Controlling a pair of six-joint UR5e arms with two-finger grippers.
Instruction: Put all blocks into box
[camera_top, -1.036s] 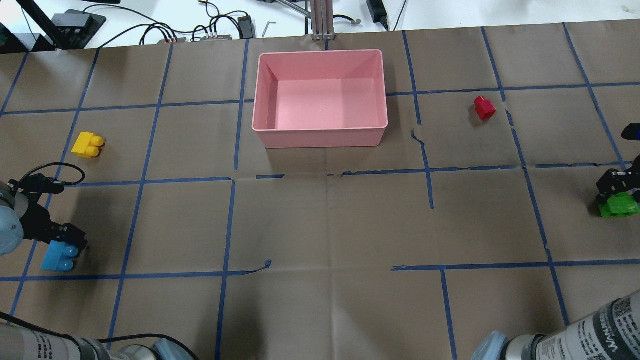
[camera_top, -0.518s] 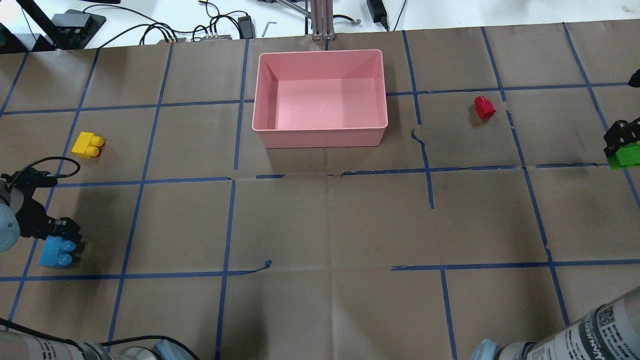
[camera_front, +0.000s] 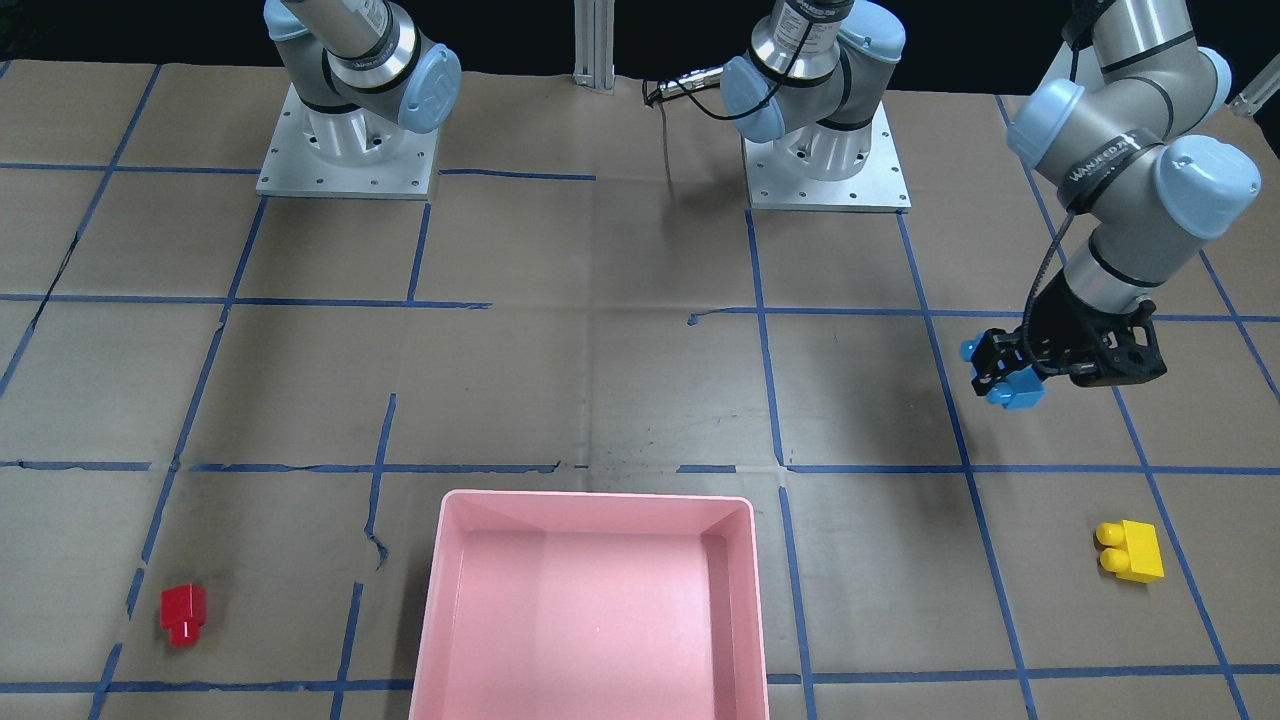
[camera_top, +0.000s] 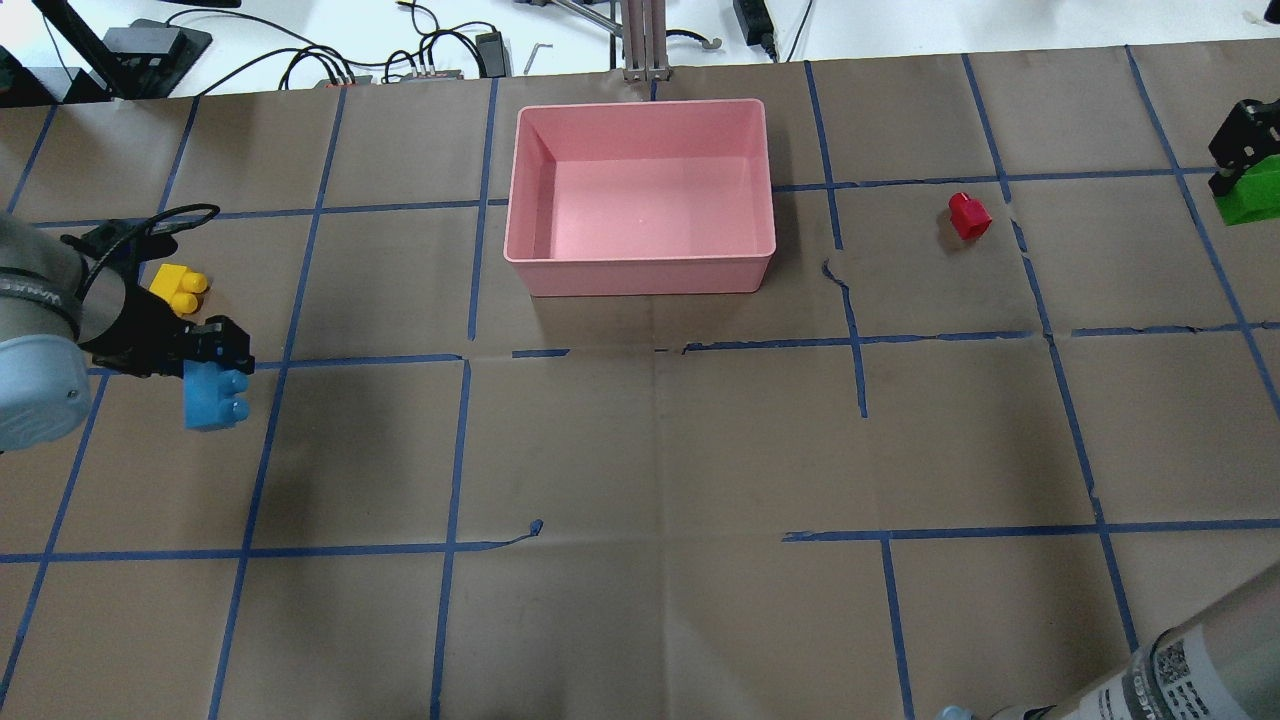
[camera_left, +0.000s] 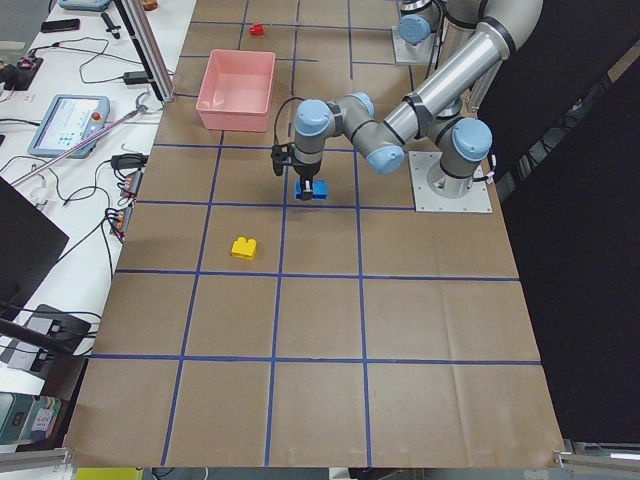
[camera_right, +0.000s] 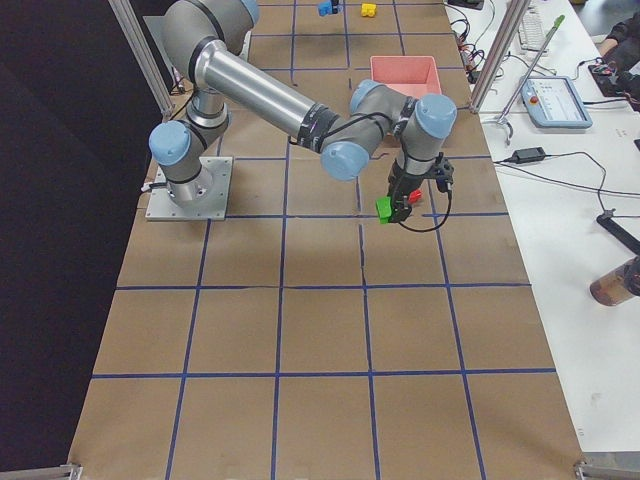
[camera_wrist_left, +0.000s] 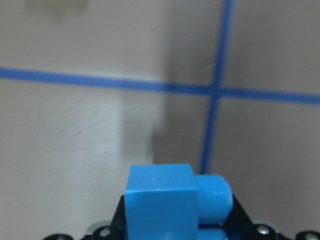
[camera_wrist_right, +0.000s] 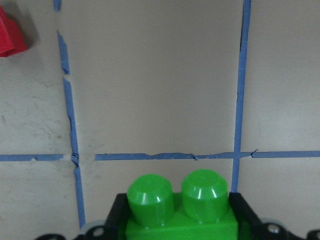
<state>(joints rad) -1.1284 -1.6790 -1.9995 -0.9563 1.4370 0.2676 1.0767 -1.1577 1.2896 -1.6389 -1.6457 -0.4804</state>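
Note:
My left gripper (camera_top: 214, 358) is shut on the light-blue block (camera_top: 214, 396) and holds it above the table, near the yellow block (camera_top: 178, 290). The blue block fills the bottom of the left wrist view (camera_wrist_left: 160, 205). My right gripper (camera_top: 1243, 168) is shut on the green block (camera_top: 1250, 200) at the far right edge, held above the table. The green block shows in the right wrist view (camera_wrist_right: 177, 210). The red block (camera_top: 968, 216) lies on the table between the right gripper and the pink box (camera_top: 640, 262). No block shows inside the box.
The table is covered in brown paper with a blue tape grid. Cables and equipment (camera_top: 420, 60) lie beyond the far edge behind the box. A metal post (camera_top: 645, 40) stands just behind the box. The arm bases (camera_front: 345, 150) are at the robot side.
My left gripper has carried the blue block away from the robot and slightly right, close to the yellow block. My right gripper has carried the green block far away from the robot along the right edge.

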